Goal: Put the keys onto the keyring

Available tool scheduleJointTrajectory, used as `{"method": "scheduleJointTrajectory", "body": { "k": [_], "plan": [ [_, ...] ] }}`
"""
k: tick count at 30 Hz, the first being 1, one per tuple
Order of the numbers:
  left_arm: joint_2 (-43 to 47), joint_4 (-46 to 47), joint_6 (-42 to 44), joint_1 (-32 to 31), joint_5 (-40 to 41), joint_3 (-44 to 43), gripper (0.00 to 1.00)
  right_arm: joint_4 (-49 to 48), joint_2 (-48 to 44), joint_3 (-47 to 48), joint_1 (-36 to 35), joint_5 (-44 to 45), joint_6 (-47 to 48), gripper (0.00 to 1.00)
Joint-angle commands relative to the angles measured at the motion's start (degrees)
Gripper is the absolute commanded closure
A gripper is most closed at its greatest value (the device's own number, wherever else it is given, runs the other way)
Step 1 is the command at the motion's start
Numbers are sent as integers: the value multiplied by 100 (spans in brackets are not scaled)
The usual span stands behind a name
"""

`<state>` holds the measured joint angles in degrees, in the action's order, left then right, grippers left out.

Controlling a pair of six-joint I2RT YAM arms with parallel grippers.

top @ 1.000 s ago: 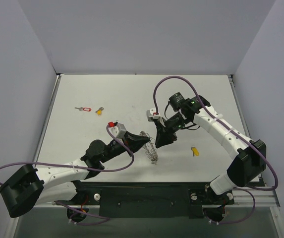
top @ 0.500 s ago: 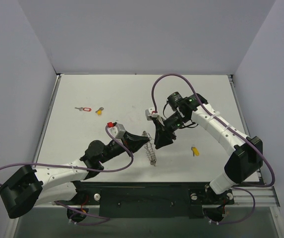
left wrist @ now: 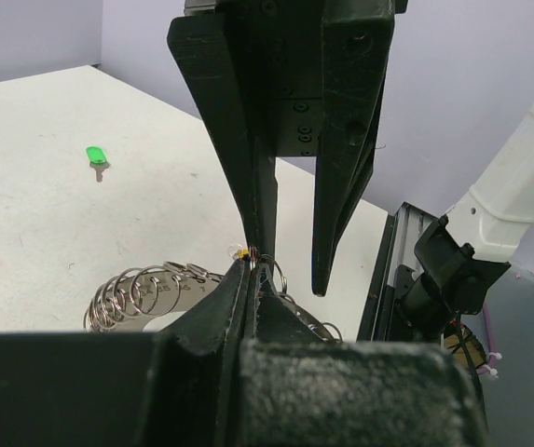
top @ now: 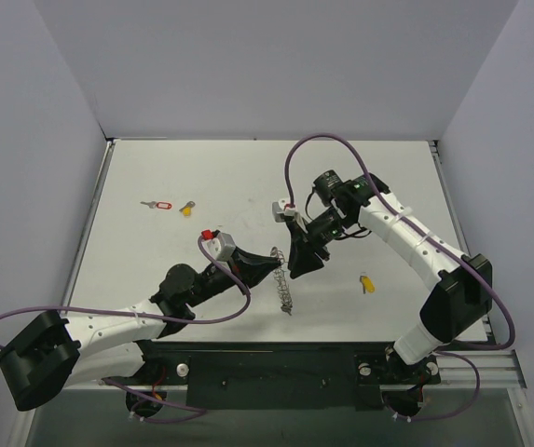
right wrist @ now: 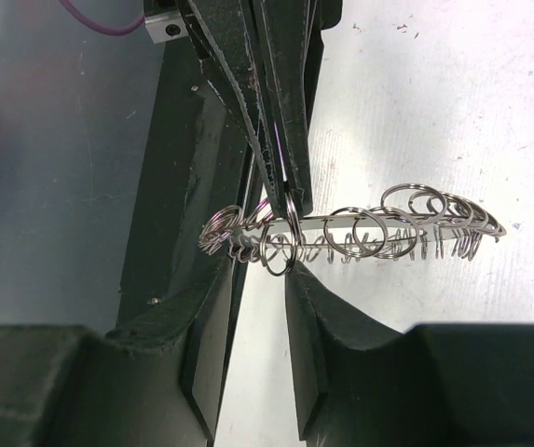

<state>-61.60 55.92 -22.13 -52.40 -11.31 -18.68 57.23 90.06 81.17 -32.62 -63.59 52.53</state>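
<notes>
The keyring (top: 285,291) is a silver strip strung with many small split rings, and it hangs from my left gripper (top: 271,261). In the left wrist view that gripper (left wrist: 254,265) is shut on one ring at its tips, with the rest of the keyring (left wrist: 145,293) drooping left. My right gripper (right wrist: 259,272) stands open, its fingertips on either side of the held ring of the keyring (right wrist: 369,228), and nothing is gripped. On the table lie a yellow key (top: 366,282), a red-tagged key (top: 157,205), another yellow key (top: 187,209) and a green key (left wrist: 94,155).
The right gripper's two black fingers (left wrist: 346,140) slant in beside my left fingertips. A purple cable (top: 290,172) loops over the right arm. The black base rail (top: 276,368) runs along the table's near edge, with grey walls on three sides.
The right gripper's jaws have opened and it has shifted slightly left towards the left gripper. The hanging keyring has swung a little. The left gripper stays shut.
</notes>
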Motion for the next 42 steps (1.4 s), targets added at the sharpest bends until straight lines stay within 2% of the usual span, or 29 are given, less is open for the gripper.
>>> {"method": "scheduleJointTrajectory", "body": {
  "k": [1,7,16,21,25,26,30,31,34,38,42],
  "plan": [
    [96,420,-90,28,-3,-48,100,192,99,215,-16,-329,-41,75],
    [87,411,-72,37,-11,-57,100,174,161,259,-25,-329,-77,80],
    [87,402,-81,37,-11,-40,100,192,178,277,-25,-364,-94,100],
    [61,349,-90,28,6,-22,100,227,82,321,-51,-180,-120,100],
    [-35,358,-186,46,85,22,100,227,-50,435,-104,382,-401,100],
    [-53,367,-239,46,94,22,98,236,-59,487,-104,600,-445,100],
    [-238,533,-379,63,103,109,82,297,-155,514,-113,1268,-648,100],
    [-308,577,-406,63,111,127,73,306,-164,514,-130,1462,-657,100],
    [-414,823,-415,72,146,215,59,394,-226,427,-192,1988,-630,100],
    [-239,641,-143,81,165,233,51,481,-279,347,-271,2605,-630,100],
    [-150,-53,586,55,-221,-21,50,718,-244,418,-411,3177,-508,100]
  ]
}}
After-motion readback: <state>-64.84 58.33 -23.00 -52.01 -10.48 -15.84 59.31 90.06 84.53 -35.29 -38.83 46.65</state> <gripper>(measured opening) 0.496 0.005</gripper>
